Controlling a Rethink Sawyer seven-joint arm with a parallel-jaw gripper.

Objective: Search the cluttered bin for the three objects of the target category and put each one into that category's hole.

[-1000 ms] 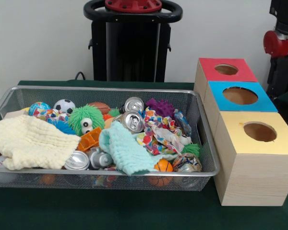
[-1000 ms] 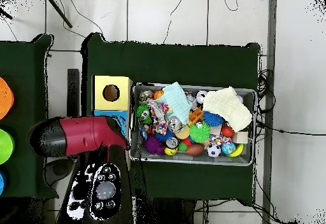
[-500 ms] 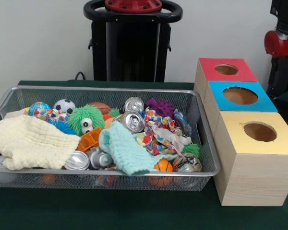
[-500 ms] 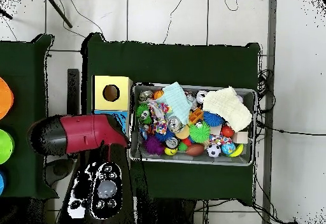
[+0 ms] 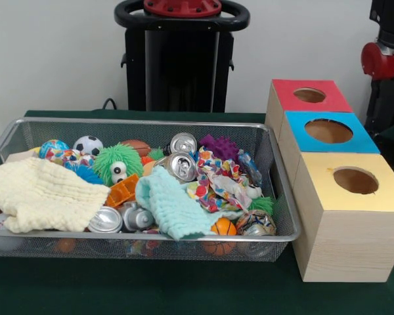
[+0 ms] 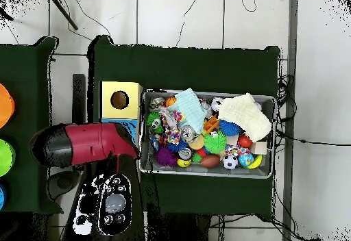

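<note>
Three boxes point(image 5: 335, 170), one bin point(image 5: 276, 197)

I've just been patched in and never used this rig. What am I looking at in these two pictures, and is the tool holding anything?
One picture faces the table from the front; the other looks straight down. The red and black shape is the robot arm, hanging over the boxes beside the bin; its tool is not visible, so I cannot say what it holds. On the green table sits a wire bin of cans, balls, cloths and toys. Beside it stand three wooden boxes with holes: red, blue and yellow.
</note>
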